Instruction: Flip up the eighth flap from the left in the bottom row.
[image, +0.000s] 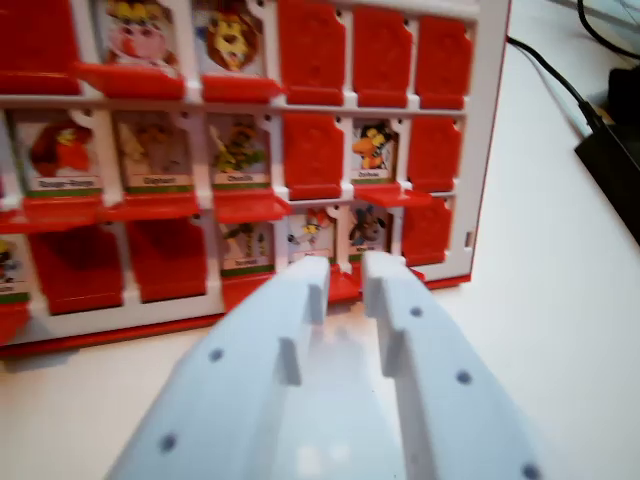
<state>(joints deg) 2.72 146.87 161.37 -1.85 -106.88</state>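
A white table (560, 300) fills the near and right part of the wrist view, and on it lies a red-and-white game board (480, 150) whose frame runs off the picture at the left and top. The board holds three visible rows of small windows. Some show cartoon animal cards standing up, among them a lion card (232, 40) in the far row and a card with an orange figure (374, 150) in the middle row; others are covered by plain red flaps.

The white fingers (345, 275) reach in from the near edge, large and blurred, with their tips at the board's near rim. They stand slightly apart with a narrow gap between them and nothing held in that gap.

In the bottom row, the last flap on the right (427, 232) is a plain red panel showing no picture, just right of the fingertips and beside two upright cards (367, 228). Which count it holds from the left cannot be told, since the row's left end is cut off.

A black cable (560, 75) and a dark object (615, 150) lie on the table at the far right, apart from the board.
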